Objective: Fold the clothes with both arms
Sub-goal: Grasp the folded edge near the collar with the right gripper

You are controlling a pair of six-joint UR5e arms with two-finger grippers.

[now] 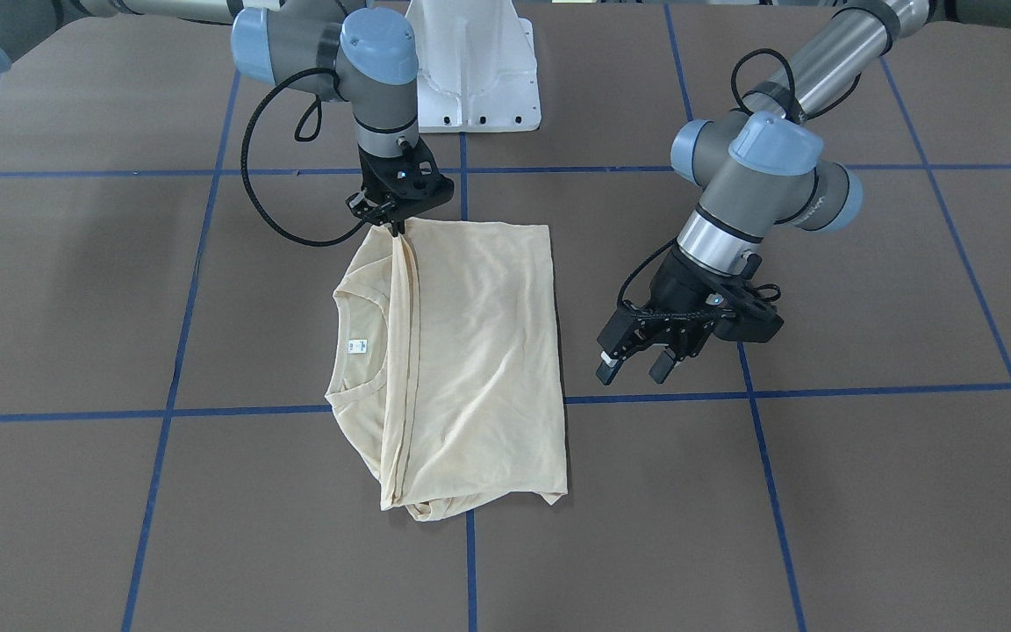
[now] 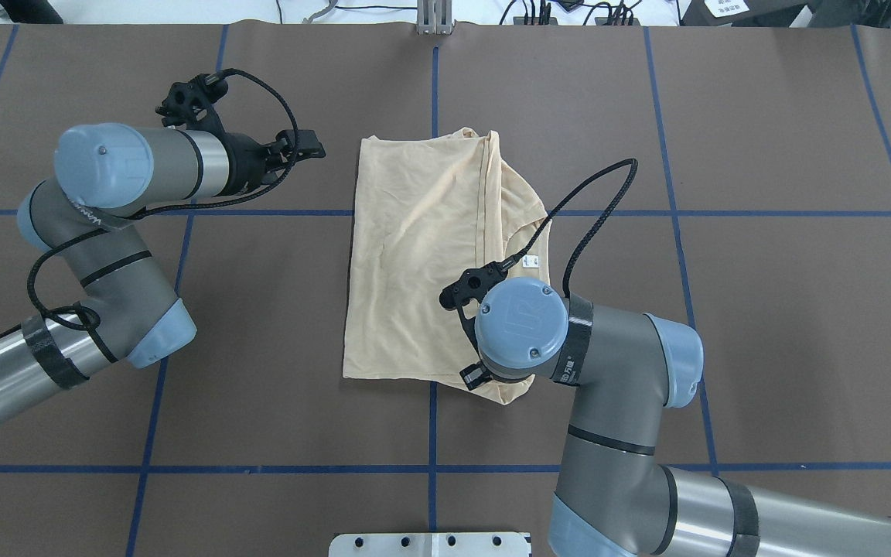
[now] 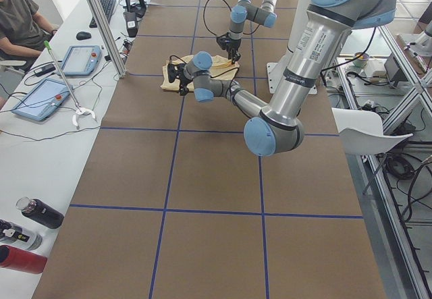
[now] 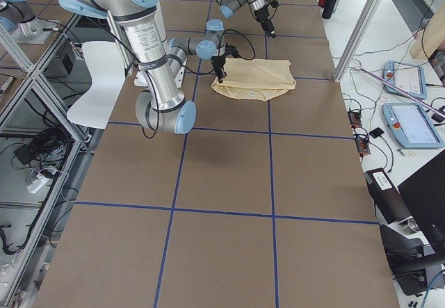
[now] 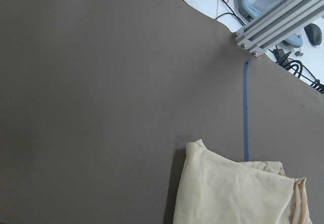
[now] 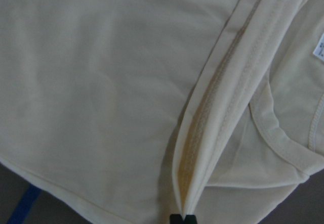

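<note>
The pale yellow T-shirt [image 1: 479, 351] is laid folded near the middle of the counter [image 1: 75, 290], with its body flattened into a rough rectangle. Its round neckline is turned toward the robot's right side, and a small white neck label [image 1: 356, 346] is seen inside it. No print is shown on the surfaces that face up. A doubled hem [image 1: 402, 333] is carried as a long ridge across the shirt, just beside the neckline, and is lifted slightly at the end nearest the robot.

That raised end is pinched by the right claw [image 1: 398, 230], whose fingers are closed together on the cloth at the shirt's edge. In the right wrist view, the stitched hem [image 6: 223, 107] is seen running down to the two black fingertips [image 6: 182, 218], where it is gripped.

The left claw [image 1: 633, 362] is held above the bare counter on the robot's left of the shirt, near it but apart from it. Its fingers are spread and nothing is held between them. In the left wrist view, a corner of the shirt, brown counter, a metal post and part of a white table with devices and cables are taken in.

The counter is divided into squares by blue tape lines [image 1: 470, 562], two of which are partly covered by the shirt. The white pedestal [image 1: 470, 79] is set at the counter's edge behind the shirt.
</note>
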